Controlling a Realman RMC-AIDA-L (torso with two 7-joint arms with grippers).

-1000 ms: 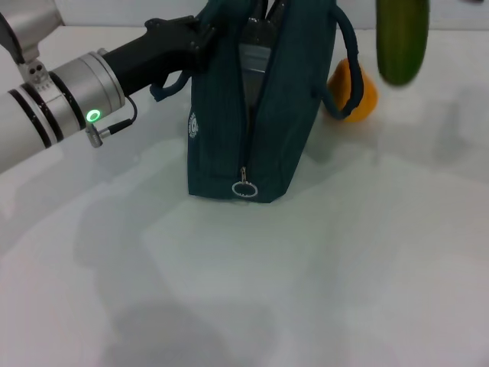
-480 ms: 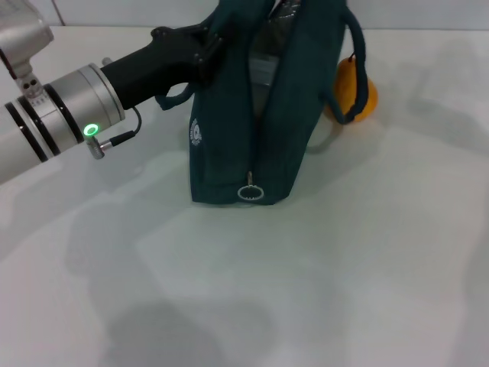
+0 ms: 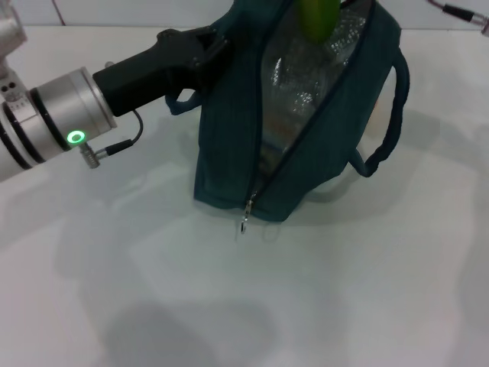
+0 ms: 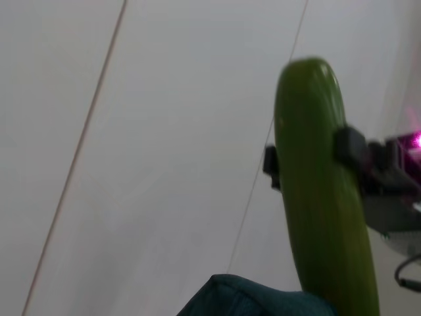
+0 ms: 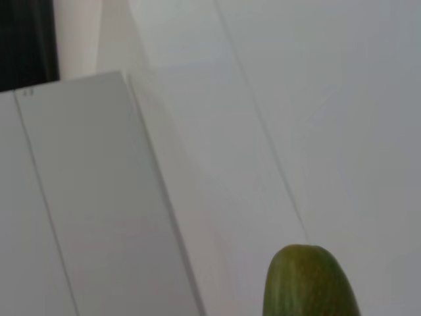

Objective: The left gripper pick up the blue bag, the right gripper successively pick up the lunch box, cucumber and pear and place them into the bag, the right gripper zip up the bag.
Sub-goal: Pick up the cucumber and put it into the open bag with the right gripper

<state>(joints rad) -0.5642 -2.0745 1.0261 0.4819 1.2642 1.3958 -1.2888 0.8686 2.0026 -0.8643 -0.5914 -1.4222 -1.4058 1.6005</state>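
Note:
The blue bag (image 3: pixel 229 145) stands on the white table with its mouth pulled wide, showing silvery lining (image 3: pixel 306 84). My left gripper (image 3: pixel 200 55) is shut on the bag's upper left edge. The tip of the cucumber (image 3: pixel 318 17) hangs over the open mouth. The left wrist view shows the cucumber (image 4: pixel 322 204) upright above the bag's rim (image 4: pixel 250 299), with my right gripper (image 4: pixel 309 158) shut across it. Its rounded end (image 5: pixel 309 283) also shows in the right wrist view. I cannot pick out the lunch box against the lining. The pear is hidden.
The zipper pull (image 3: pixel 244 222) dangles at the bag's near end. One rope handle (image 3: pixel 390 115) loops out to the bag's right. White table (image 3: pixel 344 290) stretches in front of and to the right of the bag. A cable end (image 3: pixel 458 11) pokes in at the top right.
The cucumber has gone from the upper right to over the bag's mouth. The bag has opened wider and leaned right, now covering the pear. The left gripper kept its hold.

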